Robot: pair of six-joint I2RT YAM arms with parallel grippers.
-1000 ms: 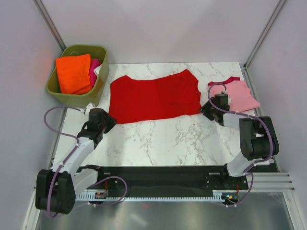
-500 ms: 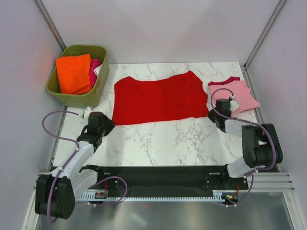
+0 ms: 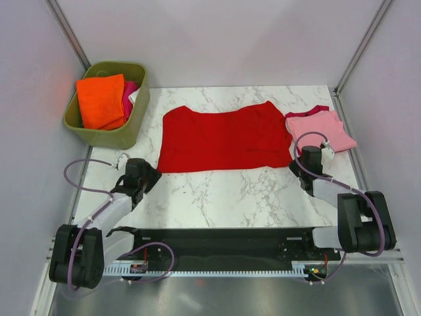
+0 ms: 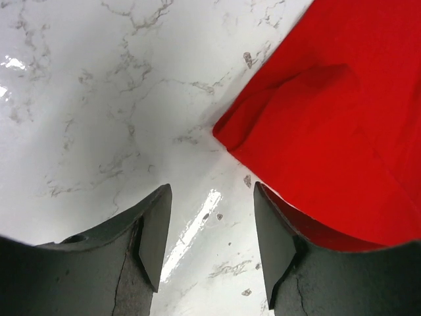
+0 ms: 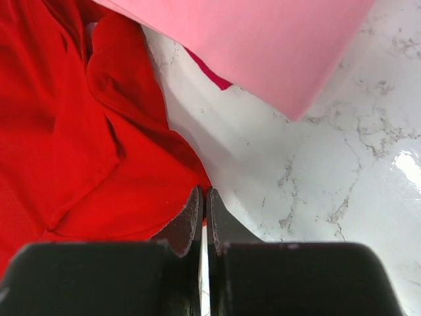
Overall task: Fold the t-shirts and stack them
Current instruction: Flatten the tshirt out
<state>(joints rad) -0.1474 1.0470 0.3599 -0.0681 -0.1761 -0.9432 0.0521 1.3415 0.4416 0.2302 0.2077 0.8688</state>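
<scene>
The red t-shirt (image 3: 223, 139) lies spread flat across the middle of the marble desk (image 3: 230, 194). Its right edge is just beside the pink t-shirt (image 3: 322, 130), which sits at the far right. The right hand (image 5: 202, 192) is closed, pinching the near right corner of the red t-shirt. The left hand (image 4: 210, 197) is open over bare desk, just short of the near left corner. An olive-green tub (image 3: 108, 137) holding orange cloth (image 3: 100, 100) stands at the far left.
</scene>
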